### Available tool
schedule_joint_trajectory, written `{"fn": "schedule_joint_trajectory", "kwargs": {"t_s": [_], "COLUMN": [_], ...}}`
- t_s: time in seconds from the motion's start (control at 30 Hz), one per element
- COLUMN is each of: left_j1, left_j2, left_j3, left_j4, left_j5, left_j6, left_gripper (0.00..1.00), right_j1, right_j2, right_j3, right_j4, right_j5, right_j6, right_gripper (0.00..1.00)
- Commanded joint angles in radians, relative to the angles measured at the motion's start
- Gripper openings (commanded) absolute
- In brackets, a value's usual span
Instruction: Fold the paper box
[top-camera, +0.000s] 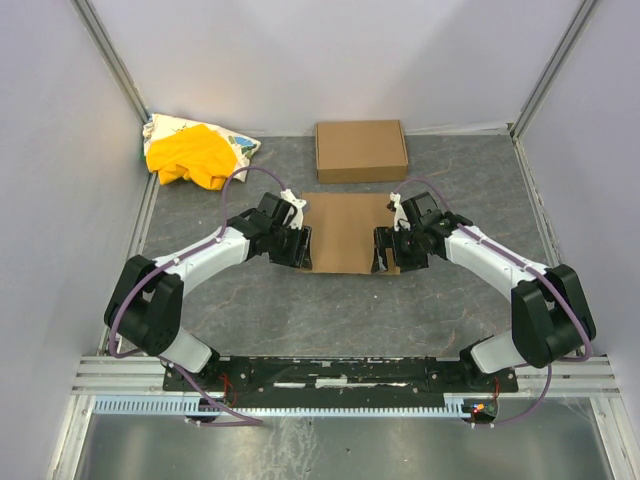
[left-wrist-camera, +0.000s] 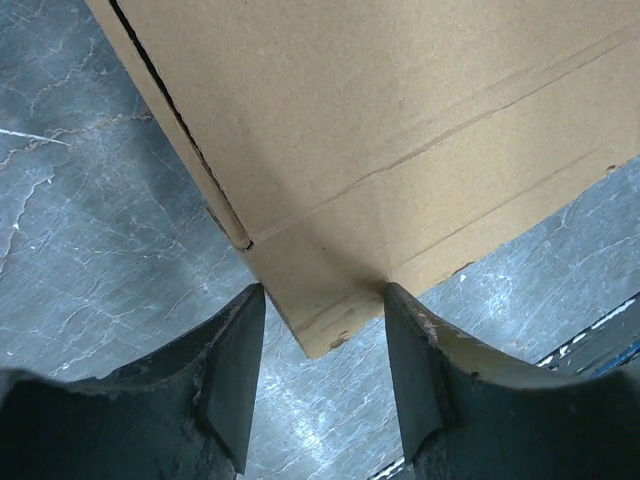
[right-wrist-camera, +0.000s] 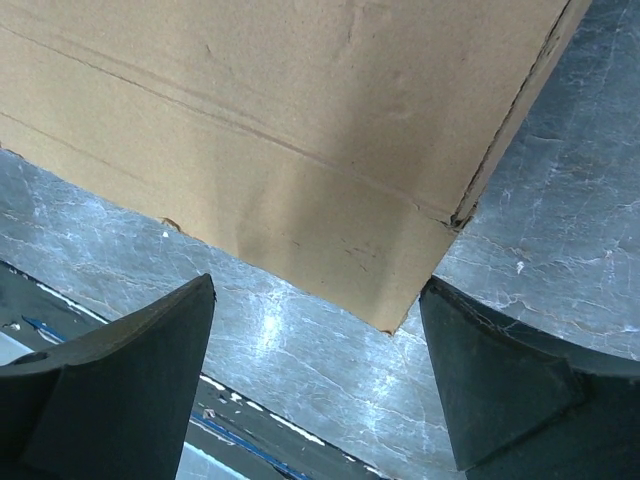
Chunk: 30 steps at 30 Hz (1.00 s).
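The paper box (top-camera: 345, 232) lies as a flat brown cardboard rectangle in the middle of the table. My left gripper (top-camera: 298, 247) is at its near left corner and my right gripper (top-camera: 385, 250) is at its near right corner. In the left wrist view the left gripper (left-wrist-camera: 323, 295) is open, with the box (left-wrist-camera: 400, 120) corner reaching between its fingers. In the right wrist view the right gripper (right-wrist-camera: 318, 285) is open wide, with the box (right-wrist-camera: 280, 100) corner just ahead of its fingertips. Neither gripper holds anything.
A second, closed brown cardboard box (top-camera: 361, 150) lies behind the paper box at the back. A yellow cloth bundle (top-camera: 195, 152) sits in the back left corner. Walls enclose the grey table (top-camera: 340, 310) on three sides.
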Motion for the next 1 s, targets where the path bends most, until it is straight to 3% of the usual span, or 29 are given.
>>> {"fn": "schedule_joint_trajectory", "kwargs": {"t_s": [0.0, 0.5, 0.97], "left_j1": [0.010, 0.047, 0.098], "left_j2": [-0.020, -0.009, -0.018], "left_j3": [0.048, 0.056, 0.055], "left_j4": [0.003, 0.001, -0.002], "left_j5": [0.071, 0.177, 0.279], "left_j6": [0.036, 0.009, 0.000], "left_gripper": [0.56, 0.48, 0.48], "right_j1": [0.008, 0.008, 0.008], "right_j2": [-0.034, -0.047, -0.035], "right_j3": [0.049, 0.063, 0.069], "right_j4": [0.000, -0.025, -0.022], "right_j5": [-0.026, -0.033, -0.042], "right_j6": [0.012, 0.013, 0.012], "right_gripper": [0.90, 0.85, 0.84]}}
